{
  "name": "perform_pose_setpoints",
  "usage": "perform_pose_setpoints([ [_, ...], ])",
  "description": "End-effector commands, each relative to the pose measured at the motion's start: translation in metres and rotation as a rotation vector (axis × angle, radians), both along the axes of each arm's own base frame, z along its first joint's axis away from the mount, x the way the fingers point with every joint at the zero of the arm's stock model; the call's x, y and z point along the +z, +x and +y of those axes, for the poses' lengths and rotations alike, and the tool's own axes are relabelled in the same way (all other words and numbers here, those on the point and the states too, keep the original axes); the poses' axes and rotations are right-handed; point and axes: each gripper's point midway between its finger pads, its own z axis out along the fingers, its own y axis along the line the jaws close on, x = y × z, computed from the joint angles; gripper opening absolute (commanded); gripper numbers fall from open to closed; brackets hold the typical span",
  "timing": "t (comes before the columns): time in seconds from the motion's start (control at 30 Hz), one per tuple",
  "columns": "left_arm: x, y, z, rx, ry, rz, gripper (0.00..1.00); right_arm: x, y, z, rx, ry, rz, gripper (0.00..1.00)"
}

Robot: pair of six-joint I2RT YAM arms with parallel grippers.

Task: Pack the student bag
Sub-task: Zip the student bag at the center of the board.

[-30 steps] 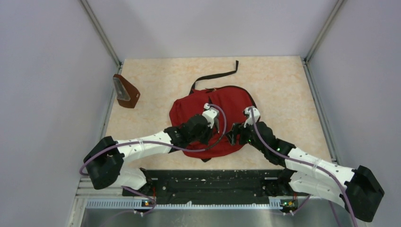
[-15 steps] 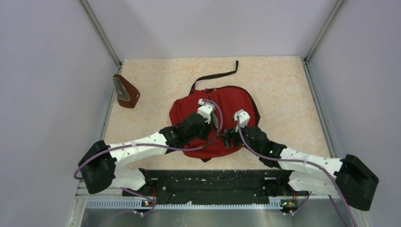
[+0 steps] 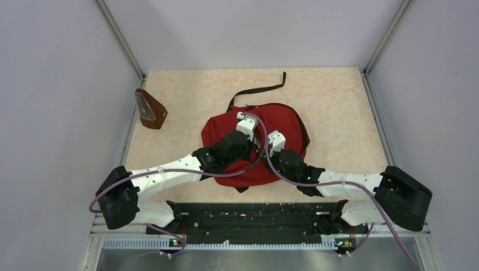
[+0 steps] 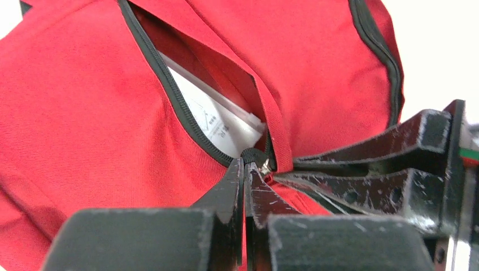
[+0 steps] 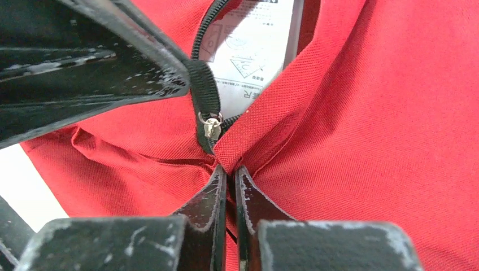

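Jaws of my left gripper (image 4: 245, 171) are clenched on the black zipper pull tab at the end of the open compartment of the student bag (image 3: 288, 121). The metal zipper slider (image 5: 212, 127) sits just beside their tips. Jaws of my right gripper (image 5: 229, 178) are clenched on a fold of red fabric just past that same end, so the two sets of tips nearly touch. The bag lies flat on the table (image 3: 339, 107), directly beneath both sets of jaws.

Judgement: the right gripper anchors the cloth while the left holds the slider's pull tab, either to spread the mouth or to tension the tape for a zipper pull. I cannot tell which.

Ahead of the left jaws, a white printed sheet (image 5: 251, 51) lies inside the gaping slot. A black strap (image 3: 262, 89) trails off the far side of the bag, well beyond both jaws. A small brown pouch (image 3: 151, 110) rests well apart, far to the left of the left jaws.

Obstructions: the two sets of fingers crowd each other at the slider, leaving little room to regrip it. With both jaws occupied, neither is free to fetch the pouch.
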Motion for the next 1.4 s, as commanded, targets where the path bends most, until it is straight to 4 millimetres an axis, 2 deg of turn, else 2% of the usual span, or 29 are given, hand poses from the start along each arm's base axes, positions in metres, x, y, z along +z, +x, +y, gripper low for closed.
perform_pose_setpoints([
  [0.0, 0.046, 0.033, 0.002, 0.107, -0.015, -0.164, 0.0, 0.021, 0.002, 0.015, -0.002, 0.061, -0.033, 0.0],
  [0.17, 0.053, 0.052, 0.008, 0.154, 0.038, -0.202, 0.0, 0.011, -0.007, 0.005, 0.0, 0.042, -0.01, 0.0],
  [0.2, 0.048, 0.054, 0.011, 0.158, 0.062, -0.189, 0.0, 0.008, -0.009, 0.002, 0.003, 0.036, -0.004, 0.0],
  [0.43, 0.05, 0.077, 0.015, 0.168, 0.064, -0.188, 0.0, -0.011, -0.024, -0.012, 0.028, -0.012, 0.038, 0.0],
  [0.53, 0.05, 0.09, 0.019, 0.177, 0.068, -0.183, 0.0, -0.015, -0.026, -0.016, 0.023, -0.026, 0.052, 0.0],
  [0.6, 0.052, 0.105, 0.023, 0.188, 0.049, -0.193, 0.0, -0.017, -0.027, -0.016, 0.021, -0.025, 0.061, 0.0],
  [0.87, 0.036, 0.173, 0.05, 0.267, 0.03, -0.158, 0.0, -0.01, -0.029, -0.011, 0.025, 0.018, 0.069, 0.0],
  [1.07, 0.032, 0.218, 0.048, 0.24, -0.008, -0.161, 0.0, -0.002, -0.029, -0.008, 0.03, 0.039, 0.063, 0.0],
  [1.1, 0.026, 0.225, 0.048, 0.24, -0.002, -0.156, 0.0, 0.0, -0.029, -0.007, 0.034, 0.041, 0.062, 0.0],
  [1.27, 0.02, 0.25, 0.047, 0.239, -0.041, -0.166, 0.0, 0.002, -0.029, -0.008, 0.029, 0.052, 0.062, 0.0],
  [1.37, 0.016, 0.255, 0.047, 0.236, -0.036, -0.162, 0.0, 0.004, -0.029, -0.009, 0.021, 0.06, 0.06, 0.0],
])
